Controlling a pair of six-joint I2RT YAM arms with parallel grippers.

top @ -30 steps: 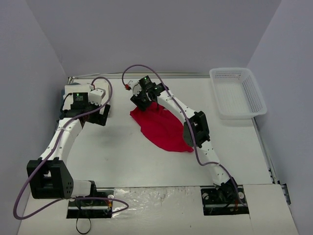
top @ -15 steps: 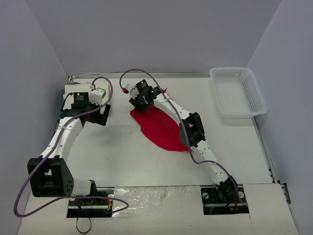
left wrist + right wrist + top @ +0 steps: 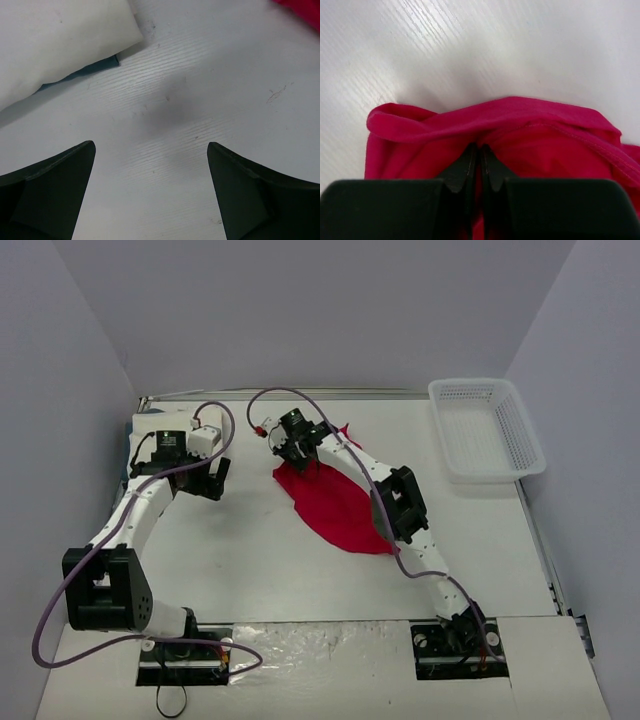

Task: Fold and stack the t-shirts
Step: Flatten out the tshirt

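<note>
Pinching a fold at the far edge of the red shirt (image 3: 530, 135), the right tool (image 3: 480, 150) is closed on the cloth. The shirt lies crumpled at the middle of the tabletop (image 3: 250, 560). The left tool (image 3: 150, 146) hovers wide open above the tabletop, near the folded white shirt (image 3: 55, 35) at the far left.

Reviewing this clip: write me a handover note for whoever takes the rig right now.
Left gripper: open, empty, over the table beside the folded white shirt, far left.
Right gripper: shut on the far edge of the red shirt, mid-table.
Done: white shirt folded.
Left: fold the red shirt, stack the two.
</note>
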